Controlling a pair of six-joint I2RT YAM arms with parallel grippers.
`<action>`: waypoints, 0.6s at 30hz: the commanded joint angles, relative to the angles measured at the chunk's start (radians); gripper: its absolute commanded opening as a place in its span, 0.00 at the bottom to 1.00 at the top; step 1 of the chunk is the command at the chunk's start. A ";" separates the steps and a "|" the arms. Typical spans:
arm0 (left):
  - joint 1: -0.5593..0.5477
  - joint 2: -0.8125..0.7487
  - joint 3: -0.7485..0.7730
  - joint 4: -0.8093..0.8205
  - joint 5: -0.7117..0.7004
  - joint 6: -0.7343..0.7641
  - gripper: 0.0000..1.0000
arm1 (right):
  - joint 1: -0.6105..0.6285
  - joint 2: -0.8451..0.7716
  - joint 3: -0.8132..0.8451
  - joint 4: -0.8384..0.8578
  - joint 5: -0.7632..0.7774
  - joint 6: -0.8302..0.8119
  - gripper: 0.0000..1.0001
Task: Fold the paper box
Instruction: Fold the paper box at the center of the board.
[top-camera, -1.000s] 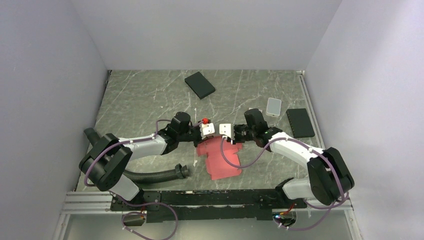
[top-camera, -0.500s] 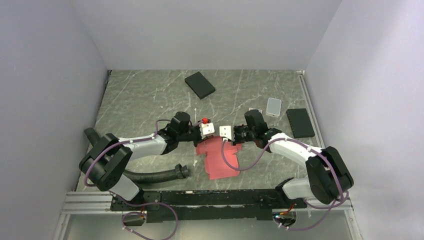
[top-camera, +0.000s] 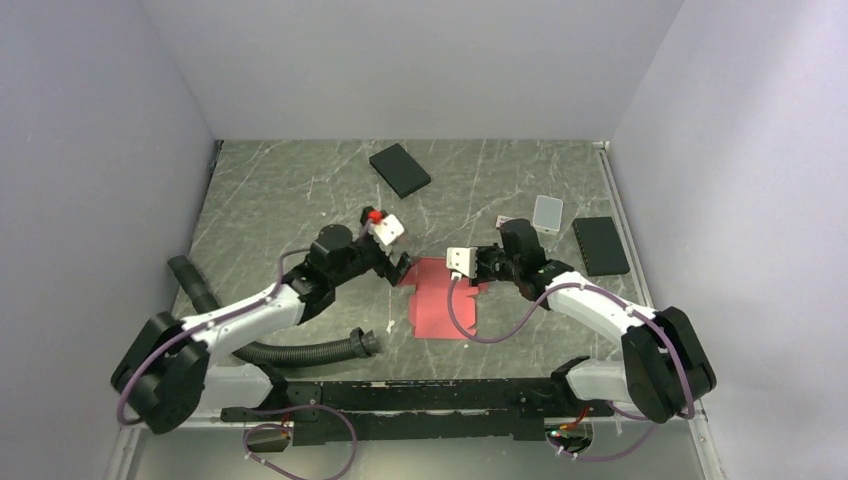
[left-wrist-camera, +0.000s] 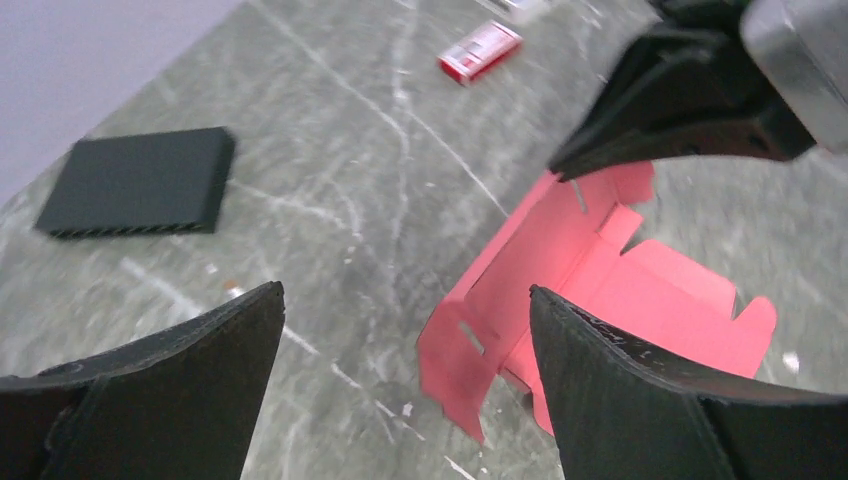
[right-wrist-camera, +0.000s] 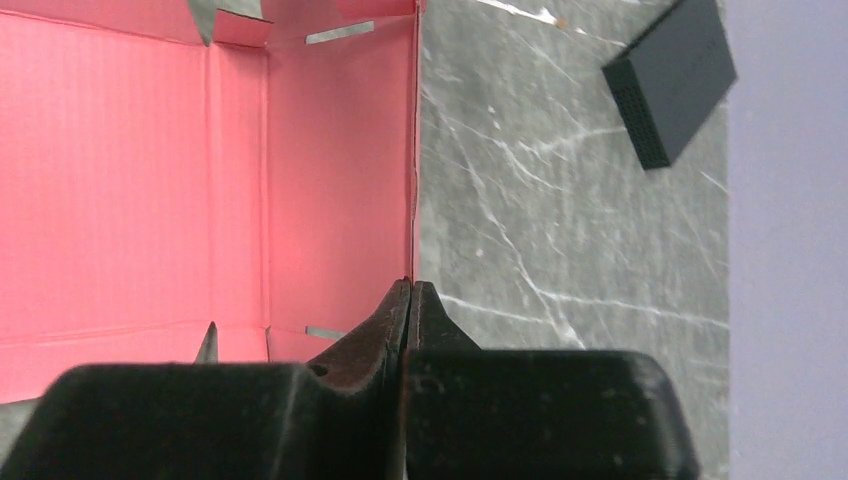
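Note:
The paper box (top-camera: 440, 305) is a pinkish-red die-cut sheet lying on the table between the arms, some flaps bent up. In the left wrist view the paper box (left-wrist-camera: 600, 270) lies just beyond my right finger, one slotted flap raised. My left gripper (top-camera: 397, 270) (left-wrist-camera: 405, 292) is open at the sheet's left edge, holding nothing. My right gripper (top-camera: 478, 273) (right-wrist-camera: 410, 286) is shut on the thin upright edge of the paper box (right-wrist-camera: 150, 180) at its right side. The right gripper (left-wrist-camera: 690, 100) also shows in the left wrist view, its tip on a flap.
A black flat box (top-camera: 400, 170) (left-wrist-camera: 140, 180) lies at the back. A second black box (top-camera: 600, 245) and a pale small case (top-camera: 547, 212) sit at the right. A tiny red-and-white carton (left-wrist-camera: 480, 50) lies behind the sheet. A black ribbed hose (top-camera: 300, 350) curls at the near left.
My left gripper has opened, let go of the sheet and drawn back to the left and up. The right gripper closed fully and stays on the sheet's edge.

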 joint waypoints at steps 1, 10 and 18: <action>0.060 -0.103 0.047 -0.179 -0.205 -0.296 0.98 | -0.029 -0.050 -0.012 0.064 0.041 -0.002 0.00; 0.218 -0.188 -0.122 -0.190 -0.213 -0.576 0.98 | -0.034 -0.037 -0.024 0.109 0.127 0.009 0.00; 0.245 -0.163 -0.157 -0.144 -0.189 -0.605 0.97 | 0.013 -0.016 -0.033 0.119 0.184 -0.022 0.00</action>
